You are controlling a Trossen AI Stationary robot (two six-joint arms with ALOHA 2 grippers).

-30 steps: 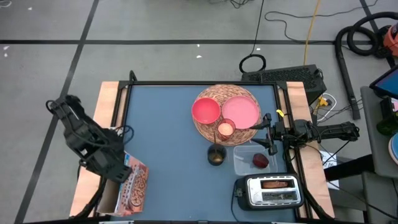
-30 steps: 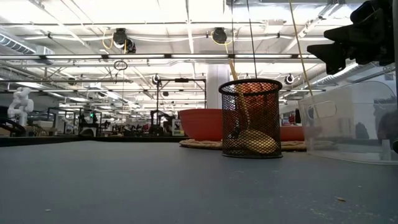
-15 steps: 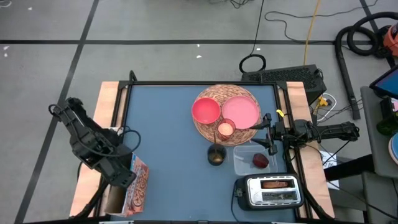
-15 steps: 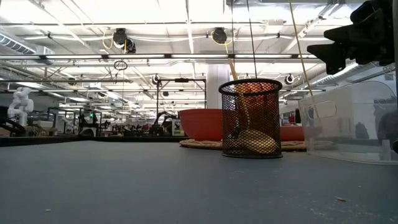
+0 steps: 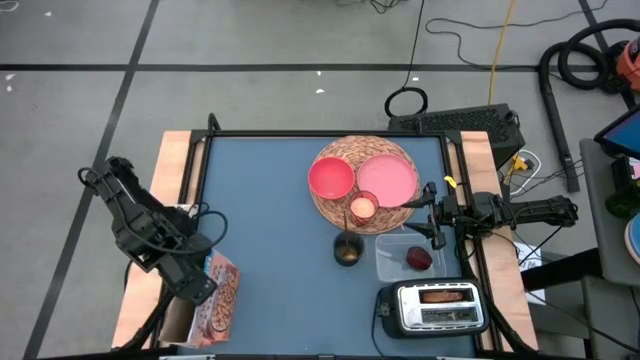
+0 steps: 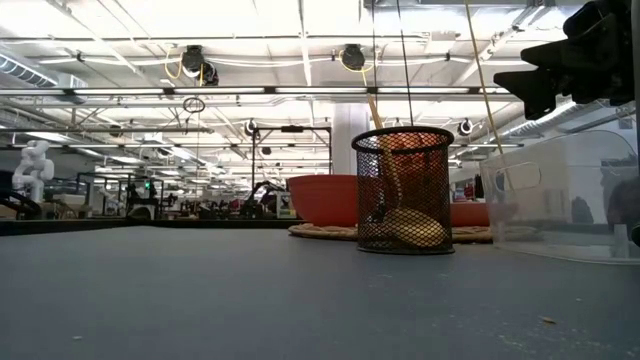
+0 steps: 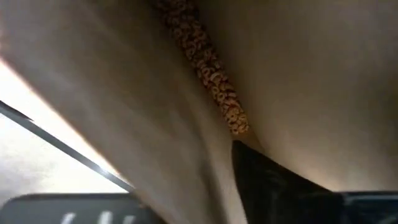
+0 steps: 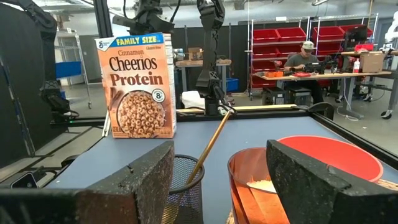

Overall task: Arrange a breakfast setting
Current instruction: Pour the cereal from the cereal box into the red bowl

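Your left gripper (image 5: pixel 200 290) sits at the near left corner of the table, right on top of the Cheerios Protein box (image 5: pixel 215 300). The left wrist view looks straight down the carton's top edge, with one dark finger (image 7: pixel 273 183) pressed against cardboard and the other out of sight, so you cannot tell whether the jaws have clamped on the box or only bracket it. The box stands upright at the table's (image 5: pixel 270 220) near left edge, beside the wooden side rail (image 5: pixel 172 190).

Your right gripper (image 5: pixel 432 215) hangs above the right edge, fingers spread and holding nothing; its arm waits along that rail. Just beyond those fingers are the small pink cup (image 5: pixel 362 208) and, on the round wicker mat (image 5: pixel 340 152), the pink bowl (image 5: pixel 331 178) and pink plate (image 5: pixel 388 180), side by side and filling most of the mat. The cup sits on the mat's near rim.

Just clear of the mat stands a black mesh cup (image 5: pixel 348 250) with a wooden-handled spoon (image 8: pixel 208 149) leaning in it. To its right the clear plastic tub (image 5: pixel 395 262) holds the dark red fruit (image 5: pixel 418 259), and the silver toaster (image 5: pixel 432 308) with browned bread (image 5: pixel 445 296) in its slot fills the near right corner.

You have open blue tabletop across the whole left half and centre, between the box and the mat.
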